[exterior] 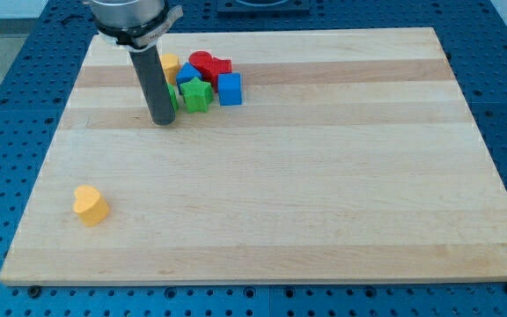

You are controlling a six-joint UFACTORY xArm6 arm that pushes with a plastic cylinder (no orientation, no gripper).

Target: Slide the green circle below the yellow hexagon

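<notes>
My tip (pixel 162 121) rests on the wooden board (pixel 262 202) at the upper left, at the left side of a cluster of blocks. The green circle (pixel 174 98) is mostly hidden behind the rod; only a green sliver shows at the rod's right edge, touching or nearly touching it. The yellow hexagon (pixel 171 63) lies just above it, partly hidden by the rod. A green star (pixel 197 94) sits right of the sliver.
The cluster also holds a blue block (pixel 187 74), a red circle (pixel 202 62), a red star (pixel 221 68) and a blue cube (pixel 229 88). A yellow heart (pixel 90 204) lies alone at the lower left.
</notes>
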